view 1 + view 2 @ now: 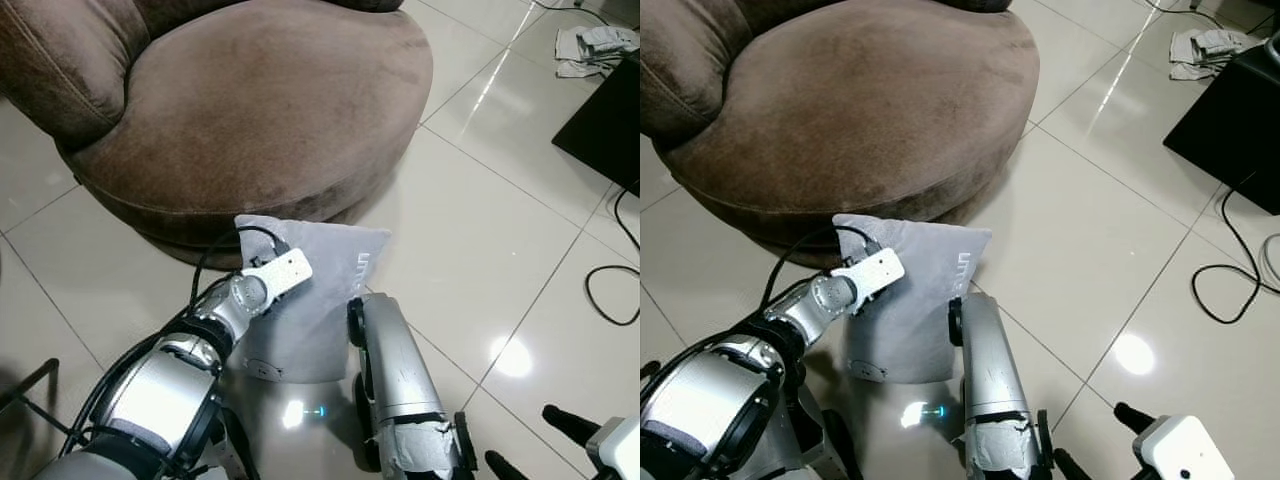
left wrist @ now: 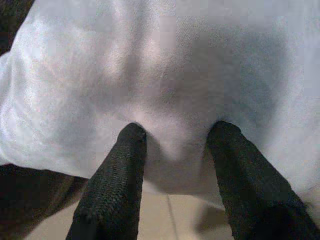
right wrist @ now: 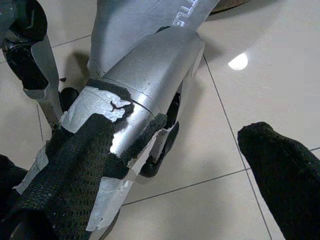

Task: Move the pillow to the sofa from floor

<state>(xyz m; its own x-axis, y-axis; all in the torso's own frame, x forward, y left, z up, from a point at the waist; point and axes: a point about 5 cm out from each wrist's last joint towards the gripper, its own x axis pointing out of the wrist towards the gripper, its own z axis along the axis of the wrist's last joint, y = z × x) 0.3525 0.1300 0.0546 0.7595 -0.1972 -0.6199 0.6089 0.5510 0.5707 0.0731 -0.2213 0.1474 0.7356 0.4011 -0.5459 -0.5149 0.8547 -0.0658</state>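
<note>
A grey pillow stands on edge on the tiled floor, leaning against the base of the brown round sofa. My left arm reaches forward to the pillow's near-left face, its white wrist block right against the fabric. In the left wrist view my left gripper is open, both fingertips pressed into the pillow with a bulge of cloth between them. My right gripper hangs low at the right, open and empty, away from the pillow.
My silver taped leg sits just right of the pillow. A black cabinet stands at the far right with cables on the floor beside it. Crumpled cloth lies at the back right. Open tiles stretch to the right.
</note>
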